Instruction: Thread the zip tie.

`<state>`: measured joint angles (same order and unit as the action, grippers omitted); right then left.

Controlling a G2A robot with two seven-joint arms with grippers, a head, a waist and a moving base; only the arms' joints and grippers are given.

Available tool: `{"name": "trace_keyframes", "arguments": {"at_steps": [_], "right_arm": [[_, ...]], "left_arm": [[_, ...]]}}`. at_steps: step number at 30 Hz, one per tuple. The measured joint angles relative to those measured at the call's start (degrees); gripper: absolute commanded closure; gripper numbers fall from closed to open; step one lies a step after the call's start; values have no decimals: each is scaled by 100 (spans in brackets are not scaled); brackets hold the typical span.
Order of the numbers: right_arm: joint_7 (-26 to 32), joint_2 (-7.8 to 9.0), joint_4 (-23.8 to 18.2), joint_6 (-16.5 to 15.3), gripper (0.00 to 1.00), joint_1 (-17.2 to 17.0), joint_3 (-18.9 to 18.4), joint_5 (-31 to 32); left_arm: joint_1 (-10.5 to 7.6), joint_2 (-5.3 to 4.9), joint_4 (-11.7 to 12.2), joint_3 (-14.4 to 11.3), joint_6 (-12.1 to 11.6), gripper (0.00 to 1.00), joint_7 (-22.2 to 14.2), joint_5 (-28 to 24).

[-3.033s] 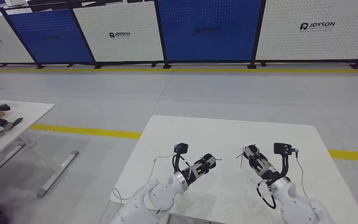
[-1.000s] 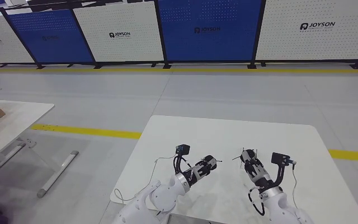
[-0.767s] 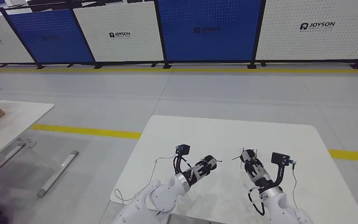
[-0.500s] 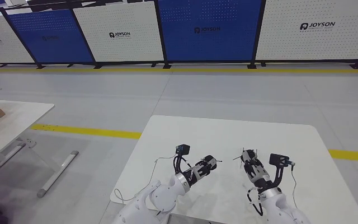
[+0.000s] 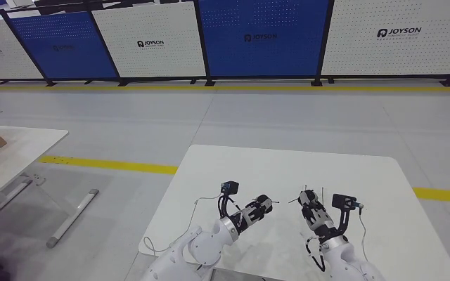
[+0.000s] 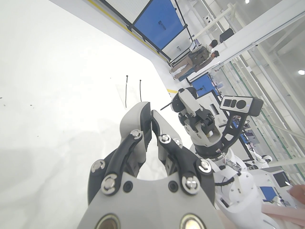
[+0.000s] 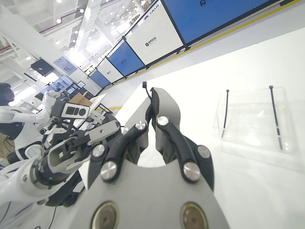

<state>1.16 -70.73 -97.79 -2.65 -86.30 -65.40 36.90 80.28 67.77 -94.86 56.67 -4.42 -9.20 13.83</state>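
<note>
My right arm (image 5: 336, 246) has drifted leftward over the counter (image 5: 246, 168); right jaws grip a tie (image 7: 144, 85), left jaws closed.

Clear box (image 7: 250, 120) near right claw (image 7: 151, 97), left claw (image 6: 151, 111) apart

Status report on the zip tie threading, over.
Right gripper shut on black zip tie, head free. Left gripper shut, load unclear. Two spare zip ties in clear tray, clear of both grippers.
</note>
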Motion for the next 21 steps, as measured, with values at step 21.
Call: {"name": "trace_keyframes", "arguments": {"at_steps": [21], "right_arm": [[-321, -60, 14, -194, 100, -37, 92, -108]], "left_arm": [[0, 0, 0, 0, 0, 100, 0, 0]]}}
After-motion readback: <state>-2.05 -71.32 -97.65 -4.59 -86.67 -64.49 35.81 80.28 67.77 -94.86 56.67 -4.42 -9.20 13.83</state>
